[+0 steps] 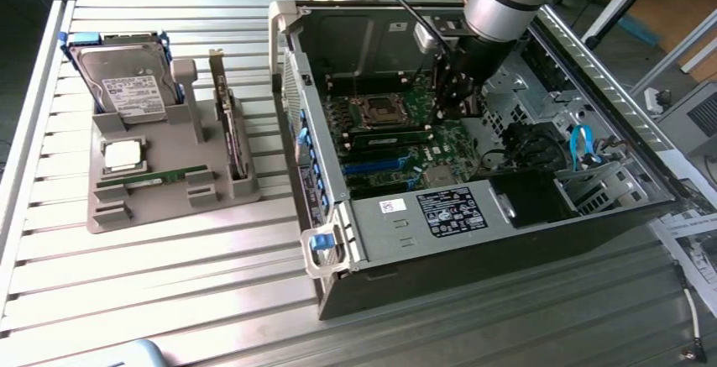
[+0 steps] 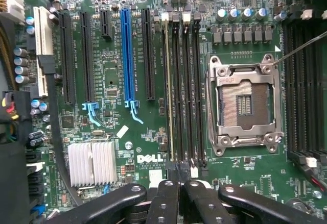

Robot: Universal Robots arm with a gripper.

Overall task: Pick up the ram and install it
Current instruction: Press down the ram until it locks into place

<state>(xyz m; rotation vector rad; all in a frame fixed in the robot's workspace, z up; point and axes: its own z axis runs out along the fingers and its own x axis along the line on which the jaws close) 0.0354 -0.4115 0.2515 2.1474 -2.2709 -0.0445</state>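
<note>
Hand (image 2: 176, 196) pinched shut, empty, above the motherboard (image 2: 143, 147); ram (image 1: 151, 178) waits in the holder, light, rigid, fragile—grip its long edges.

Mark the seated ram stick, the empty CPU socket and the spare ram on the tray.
seated ram stick (image 2: 168, 96), wrist view, middle of its top edge
CPU socket (image 2: 244, 104), wrist view, centre of the pin field
spare ram (image 1: 157, 179), exterior view, middle of the green board

An open computer case (image 1: 471, 216) lies on a slatted metal table (image 1: 168, 283). At its nine o'clock, a grey holder (image 1: 168, 191) carries a hard drive (image 1: 126, 77) and a square chip (image 1: 121, 155).
</note>
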